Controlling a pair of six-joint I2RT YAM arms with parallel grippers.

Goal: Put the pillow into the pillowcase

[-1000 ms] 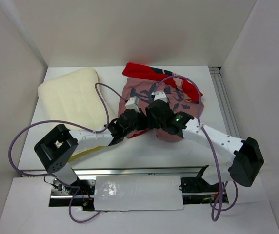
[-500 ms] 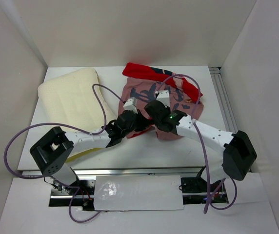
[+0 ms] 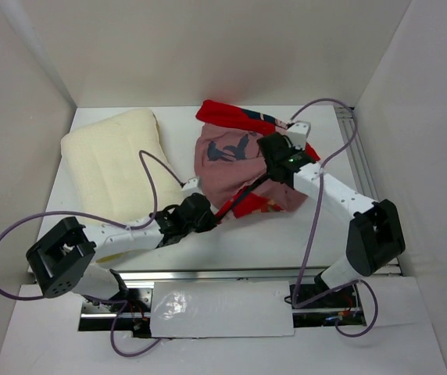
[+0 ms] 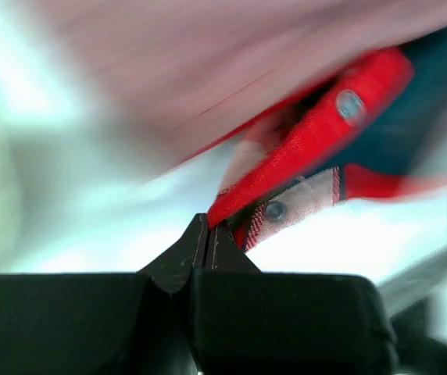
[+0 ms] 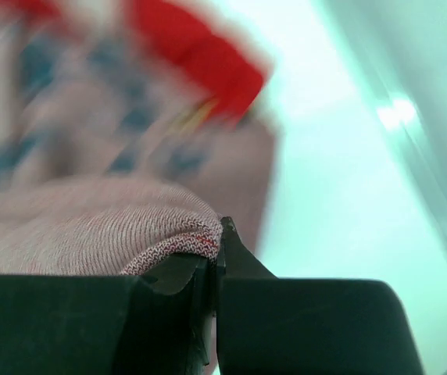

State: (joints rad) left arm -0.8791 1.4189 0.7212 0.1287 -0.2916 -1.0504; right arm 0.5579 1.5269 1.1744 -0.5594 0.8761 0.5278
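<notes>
The pillowcase (image 3: pixel 235 160): left claw (image 4: pixel 209 228) clenched on its red hem, right claw (image 5: pixel 220 230) clenched on its pink edge. Part them evenly to gape the mouth. The pillow (image 3: pixel 110 160) lies beyond and left of the left claw.

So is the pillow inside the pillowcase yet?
Out: the pillow lies bare at left, apart from the crumpled pillowcase.
</notes>
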